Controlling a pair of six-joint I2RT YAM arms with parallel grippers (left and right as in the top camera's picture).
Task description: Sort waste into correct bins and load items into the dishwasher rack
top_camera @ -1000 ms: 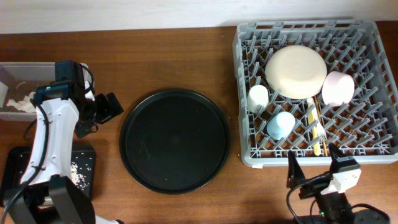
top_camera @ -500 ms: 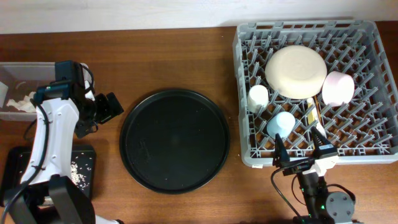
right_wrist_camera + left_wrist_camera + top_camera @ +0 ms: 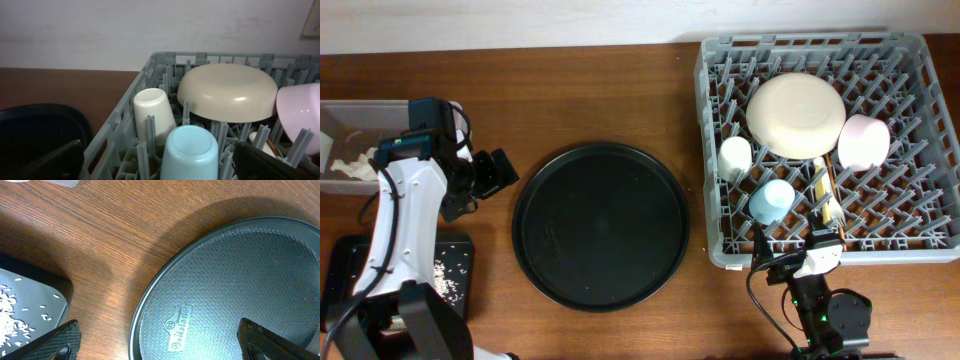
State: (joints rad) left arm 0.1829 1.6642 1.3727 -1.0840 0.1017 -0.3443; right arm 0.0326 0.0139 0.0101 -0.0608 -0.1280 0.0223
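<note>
**Both hands released, dishes sitting in the rack**

Your left hand (image 3: 162,341) has its fingers spread wide with nothing between them. It hovers over the tabletop (image 3: 570,90) between the clear tub and the big round tray. Your right hand (image 3: 162,164) is just as wide apart and empty. It sits low at the near edge of the rack and looks into it.

The dishwasher rack (image 3: 920,60) fills the right side of the tabletop. The round black tray (image 3: 600,225) lies in the middle, close beside the rack, and your left wrist camera looks down on its rim. The clear rectangular tub (image 3: 340,120) stands at the far left edge. The shallow black tray (image 3: 460,250) lies nearer you on that side, partly under your left arm.

Inside the rack, the cream round bowl (image 3: 795,112) rests underside up across the pegs. The pink bowl (image 3: 863,140) is just beside it on the right. The small white cup (image 3: 735,157) stands on the cream bowl's left. The light blue cup (image 3: 770,200) is nearer you and directly ahead of your right hand. Both cups are bottom up.

The yellow knife (image 3: 819,182) and the thin wooden stick (image 3: 835,215) lie among the pegs to the right of the blue cup. I cannot pick out the fork clearly.

Crumpled white napkins (image 3: 355,165) lie in the clear tub. Loose rice grains (image 3: 445,270) are scattered in the shallow black tray.
</note>
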